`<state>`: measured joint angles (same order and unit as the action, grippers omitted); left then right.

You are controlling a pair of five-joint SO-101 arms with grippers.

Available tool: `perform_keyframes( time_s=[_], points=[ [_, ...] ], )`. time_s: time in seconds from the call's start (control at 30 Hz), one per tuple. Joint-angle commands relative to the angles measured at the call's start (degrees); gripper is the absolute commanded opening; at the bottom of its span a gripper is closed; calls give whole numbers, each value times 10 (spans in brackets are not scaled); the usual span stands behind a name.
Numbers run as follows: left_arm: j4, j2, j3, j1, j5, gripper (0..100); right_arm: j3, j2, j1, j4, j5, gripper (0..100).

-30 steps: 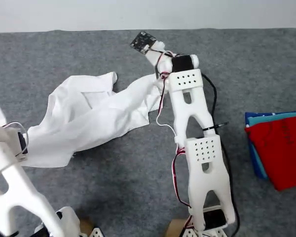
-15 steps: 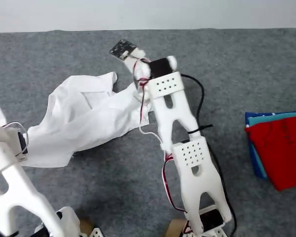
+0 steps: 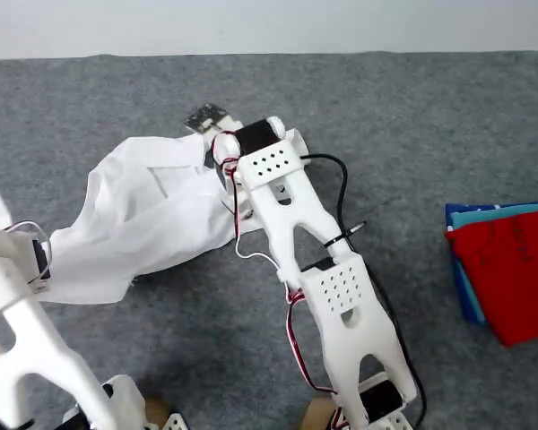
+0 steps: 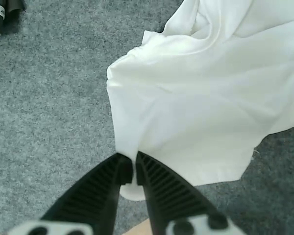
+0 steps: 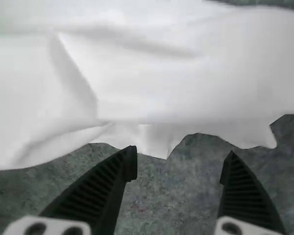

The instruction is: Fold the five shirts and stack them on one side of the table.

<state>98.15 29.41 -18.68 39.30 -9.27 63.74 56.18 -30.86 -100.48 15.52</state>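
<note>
white shirt is spread crumpled at 9 o'clock on table | hem is clenched by left gripper | right gripper is held agape at its 2 o'clock edge | folded stack at 3 o'clock

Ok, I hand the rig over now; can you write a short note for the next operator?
Left gripper: fingers shut on an edge of the white shirt.
Right gripper: fingers open over the shirt's other end, holding nothing.
White shirt lies crumpled, unfolded, on the table.
Done: folded stack at the table's edge beside the right arm, red on top.
Left: fold the white shirt, add it to the stack.
</note>
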Motion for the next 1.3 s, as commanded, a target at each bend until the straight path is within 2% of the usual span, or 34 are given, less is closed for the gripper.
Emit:
perform_keyframes(
  time_s=[0.0, 0.3, 0.7, 0.83, 0.93, 1.13, 1.27],
  points=[
    [-3, 14, 3, -1, 4, 2, 0, -22, -3, 2, -6, 285],
    [-14, 16, -20, -1, 4, 2, 1, 52, -10, 48, -10, 285],
    [-26, 18, -39, 1, 4, 2, 1, 81, -27, 52, -6, 278],
    [-26, 17, -39, 1, 4, 2, 1, 84, -27, 50, -4, 162],
    [-26, 17, -39, 1, 4, 2, 1, 84, -27, 49, 25, 91],
    [-26, 15, -38, 1, 4, 2, 12, 77, -22, 47, 91, 9],
    [-26, 15, -36, 1, 3, 2, 69, 72, -9, 0, 105, 10]
  ],
)
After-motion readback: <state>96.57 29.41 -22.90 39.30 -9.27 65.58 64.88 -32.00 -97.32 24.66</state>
